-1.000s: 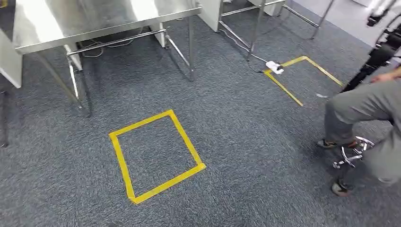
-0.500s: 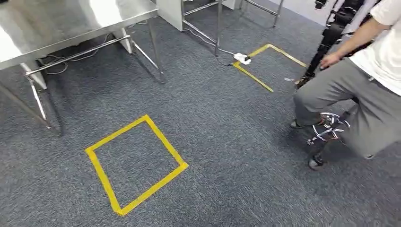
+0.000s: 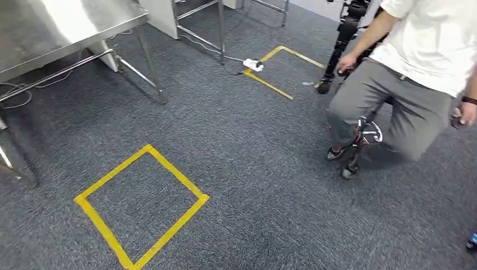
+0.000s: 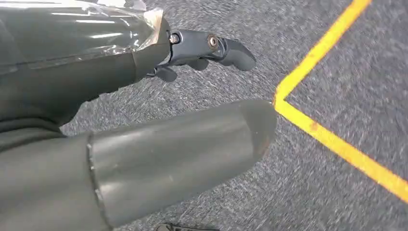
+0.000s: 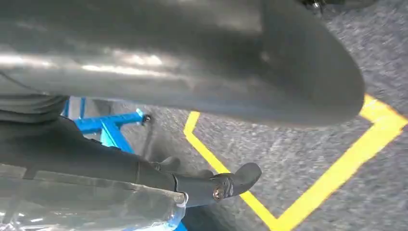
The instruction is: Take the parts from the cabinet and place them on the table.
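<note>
— What kind of floor is that?

— It is grey carpet (image 3: 270, 169). A square of yellow tape (image 3: 140, 205) is stuck on it at the near left, and a second yellow tape outline (image 3: 281, 70) lies farther away, to the right of middle. At the left corner of that second outline there is a white power strip (image 3: 253, 64) with a cable going to it.

— And the furniture?

— A stainless steel table (image 3: 62, 25) stands at the far left. Its thin legs reach down to the carpet. More metal legs stand behind it.

— Is somebody there?

— Yes, a person (image 3: 416, 62) in a white shirt and grey trousers is at the right, over a stool with a chrome base (image 3: 368, 135).

— What do the robot's hands do?

— In its wrist view the left hand (image 4: 144, 120) hangs over the carpet beside a yellow tape corner. The thumb is straight, the dark fingers (image 4: 211, 48) are spread apart from it, and it holds nothing. The right hand (image 5: 192, 96) is the same: the fingers (image 5: 231, 183) are stretched out, empty, above yellow tape, with a blue metal frame (image 5: 108, 127) near.

— Where are the parts and the cabinet?

— I cannot tell from here.
</note>
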`<state>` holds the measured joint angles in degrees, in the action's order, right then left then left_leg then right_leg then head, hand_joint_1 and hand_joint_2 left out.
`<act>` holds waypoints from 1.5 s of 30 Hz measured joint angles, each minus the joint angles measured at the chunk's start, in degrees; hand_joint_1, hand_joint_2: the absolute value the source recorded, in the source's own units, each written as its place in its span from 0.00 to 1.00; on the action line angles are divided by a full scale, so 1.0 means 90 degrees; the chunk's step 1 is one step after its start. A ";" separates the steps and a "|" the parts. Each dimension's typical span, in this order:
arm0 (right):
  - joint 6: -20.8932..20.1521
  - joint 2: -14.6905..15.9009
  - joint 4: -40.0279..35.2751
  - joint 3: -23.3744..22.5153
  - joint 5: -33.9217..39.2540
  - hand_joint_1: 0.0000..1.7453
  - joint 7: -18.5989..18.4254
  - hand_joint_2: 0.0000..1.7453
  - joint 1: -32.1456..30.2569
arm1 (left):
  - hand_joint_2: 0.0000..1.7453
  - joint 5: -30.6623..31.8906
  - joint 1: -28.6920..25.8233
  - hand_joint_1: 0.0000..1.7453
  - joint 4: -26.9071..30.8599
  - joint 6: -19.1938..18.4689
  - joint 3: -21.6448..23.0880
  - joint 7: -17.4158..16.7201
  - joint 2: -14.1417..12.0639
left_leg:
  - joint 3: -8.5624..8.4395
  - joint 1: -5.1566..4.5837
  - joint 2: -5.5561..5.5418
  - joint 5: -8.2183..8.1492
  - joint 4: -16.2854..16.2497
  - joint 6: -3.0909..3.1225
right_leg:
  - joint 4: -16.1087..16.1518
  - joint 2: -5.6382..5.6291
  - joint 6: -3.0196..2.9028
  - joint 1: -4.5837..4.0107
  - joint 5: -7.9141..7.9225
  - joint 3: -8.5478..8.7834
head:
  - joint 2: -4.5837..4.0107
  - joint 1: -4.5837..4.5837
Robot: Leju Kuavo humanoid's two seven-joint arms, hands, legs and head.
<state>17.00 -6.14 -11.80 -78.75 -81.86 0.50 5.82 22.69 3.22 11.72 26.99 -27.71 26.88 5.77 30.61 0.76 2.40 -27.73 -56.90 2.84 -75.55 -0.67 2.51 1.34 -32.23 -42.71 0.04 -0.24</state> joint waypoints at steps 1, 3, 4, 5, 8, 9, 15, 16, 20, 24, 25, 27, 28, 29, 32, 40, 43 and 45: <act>0.0000 0.0007 0.0000 0.0000 0.0020 0.00 0.0000 0.00 -0.0019 | 0.00 0.0000 0.0003 0.00 0.0000 -0.0005 -0.0007 0.0000 0.0000 | 0.0000 -0.0007 0.0085 -0.0001 -0.0001 -0.0002 | 0.0262 0.0009 0.0054 -0.0001 0.0102 0.0179 | 0.0000 0.0000; 0.0010 0.0017 0.0000 0.0000 0.0034 0.00 0.0005 0.00 -0.0024 | 0.00 -0.0007 0.0011 0.00 0.0000 -0.0019 -0.0039 0.0010 0.0000 | -0.0020 -0.0008 0.0221 -0.0012 -0.0001 -0.0019 | 0.1430 0.0163 0.0129 -0.0004 0.0474 0.0878 | 0.0000 -0.0005; 0.0010 0.0017 0.0000 0.0000 0.0037 0.00 0.0017 0.00 -0.0011 | 0.00 -0.0024 0.0011 0.00 0.0000 -0.0034 -0.0056 0.0019 0.0000 | -0.0041 -0.0018 0.0280 -0.0019 -0.0003 -0.0035 | 0.1979 0.0481 0.0113 -0.0019 0.0588 0.1220 | 0.0000 -0.0010; 0.0012 0.0020 0.0000 0.0000 0.0049 0.00 0.0027 0.00 0.0015 | 0.00 -0.0046 0.0005 0.00 0.0000 -0.0056 -0.0063 0.0034 0.0000 | -0.0045 -0.0074 0.0333 -0.0050 -0.0018 -0.0082 | 0.2088 0.0629 0.0026 -0.0122 0.0600 0.1239 | 0.0000 -0.0007; 0.0022 0.0029 0.0000 0.0000 0.0051 0.00 0.0049 0.00 -0.0004 | 0.00 -0.0066 0.0025 0.00 0.0000 -0.0073 -0.0102 0.0097 0.0002 | -0.0107 -0.0070 0.0516 -0.0072 0.0001 -0.0163 | 0.2100 0.0399 -0.0096 -0.0159 0.0637 0.1179 | 0.0000 0.0012; 0.0029 0.0032 0.0000 0.0000 0.0044 0.00 0.0046 0.00 -0.0010 | 0.00 -0.0068 0.0038 0.00 0.0005 -0.0075 -0.0109 0.0122 0.0005 | -0.0126 -0.0065 0.0577 -0.0100 -0.0003 -0.0215 | 0.2142 0.0318 -0.0152 -0.0128 0.0661 0.1198 | 0.0000 0.0005; 0.0049 0.0022 0.0000 0.0061 -0.0090 0.00 -0.0007 0.00 -0.0002 | 0.00 -0.0167 -0.0054 0.00 0.0000 -0.0083 -0.0197 0.0223 -0.0010 | 0.0777 0.0066 -0.0282 -0.1094 -0.1969 -0.0350 | 0.2155 -0.0122 -0.0359 -0.0046 0.0759 0.1227 | 0.0000 0.0090; 0.0049 0.0022 0.0000 0.0073 -0.0102 0.00 0.0000 0.00 -0.0014 | 0.00 -0.0182 -0.0057 0.00 0.0000 -0.0075 -0.0228 0.0226 -0.0010 | 0.0741 0.0095 -0.0281 -0.0933 -0.1838 -0.0365 | 0.2148 -0.0205 -0.0353 -0.0046 0.0763 0.1225 | 0.0000 0.0090; 0.0027 0.0007 0.0000 0.0136 -0.0121 0.00 0.0099 0.00 -0.0002 | 0.00 -0.0201 -0.0066 0.00 -0.0010 -0.0056 -0.0279 0.0226 -0.0036 | 0.0016 0.0253 -0.0873 -0.0223 -0.0248 -0.0446 | 0.1956 -0.0534 -0.0260 -0.0065 0.0723 0.1125 | 0.0000 0.0112; 0.0005 0.0003 0.0000 0.0189 -0.0175 0.00 0.0138 0.00 -0.0030 | 0.00 -0.0250 -0.0050 0.00 -0.0010 -0.0007 -0.0340 0.0248 -0.0051 | 0.0037 0.0094 -0.0576 -0.0136 -0.0203 -0.0181 | 0.1997 -0.0787 0.0011 -0.0058 0.0811 0.0908 | 0.0000 0.0095; 0.0005 0.0017 0.0000 0.0199 -0.0182 0.00 0.0134 0.00 -0.0025 | 0.00 -0.0250 -0.0048 0.00 -0.0007 -0.0010 -0.0355 0.0260 -0.0051 | 0.0011 0.0131 -0.0475 -0.0062 -0.0108 -0.0092 | 0.1907 -0.0634 0.0015 -0.0046 0.0784 0.0923 | 0.0000 0.0068; -0.0005 0.0003 0.0002 0.0221 -0.0216 0.00 0.0087 0.00 -0.0015 | 0.00 -0.0253 -0.0065 0.00 -0.0007 -0.0010 -0.0386 0.0270 -0.0068 | -0.0008 0.0086 -0.0318 -0.0026 -0.0040 -0.0002 | 0.1283 -0.0110 -0.0053 -0.0047 0.0387 0.0599 | 0.0000 0.0024; -0.0010 -0.0005 0.0005 0.0236 -0.0216 0.00 0.0068 0.00 -0.0005 | 0.00 -0.0255 -0.0074 0.00 -0.0007 -0.0032 -0.0403 0.0270 -0.0073 | 0.0004 0.0077 -0.0213 -0.0026 -0.0042 -0.0001 | 0.0745 -0.0045 -0.0071 -0.0041 0.0142 0.0332 | 0.0000 0.0017; -0.0010 -0.0005 0.0007 0.0243 -0.0214 0.00 0.0061 0.00 -0.0005 | 0.00 -0.0253 -0.0083 0.00 -0.0010 -0.0056 -0.0420 0.0262 -0.0073 | 0.0011 0.0058 -0.0117 -0.0027 -0.0042 0.0000 | 0.0274 -0.0026 -0.0058 -0.0034 -0.0033 0.0119 | 0.0000 0.0017; -0.0007 0.0010 0.0007 0.0243 -0.0124 0.00 0.0107 0.00 -0.0040 | 0.00 -0.0180 -0.0084 0.00 -0.0010 -0.0063 -0.0420 0.0180 -0.0056 | 0.0018 0.0039 0.0141 -0.0035 -0.0046 -0.0013 | 0.0384 0.0025 0.0109 0.0011 0.0078 0.0259 | 0.0000 0.0015; -0.0032 0.0034 0.0007 0.0243 -0.0121 0.00 0.0024 0.00 -0.0048 | 0.00 -0.0129 -0.0078 0.00 -0.0012 -0.0022 -0.0420 0.0095 0.0044 | -0.0140 0.0028 0.0575 -0.0195 -0.0072 -0.0308 | 0.2039 0.0308 -0.0159 0.0014 0.0628 0.1201 | 0.0000 0.0041; -0.0019 0.0044 0.0007 0.0243 -0.0124 0.00 -0.0058 0.00 -0.0053 | 0.00 -0.0119 -0.0083 0.00 -0.0017 -0.0036 -0.0418 0.0112 0.0053 | 0.0333 0.0074 -0.0194 -0.0903 -0.1163 -0.0306 | 0.2041 0.0118 -0.0347 0.0006 0.0652 0.1204 | 0.0000 0.0121; -0.0019 0.0051 0.0007 0.0243 -0.0136 0.00 -0.0100 0.00 -0.0059 | 0.00 -0.0121 -0.0126 0.00 -0.0019 -0.0049 -0.0420 0.0109 0.0053 | 0.0748 0.0075 -0.0266 -0.1171 -0.1967 -0.0313 | 0.2038 -0.0061 -0.0351 -0.0049 0.0650 0.1201 | 0.0000 0.0129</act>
<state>16.83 -5.68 -11.74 -76.56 -83.08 -0.39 5.29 21.59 2.08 11.54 26.56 -31.50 27.87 6.25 37.34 1.44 0.01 -38.28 -74.60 0.03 -57.21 -1.22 -0.65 0.91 -26.38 -31.90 0.04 0.92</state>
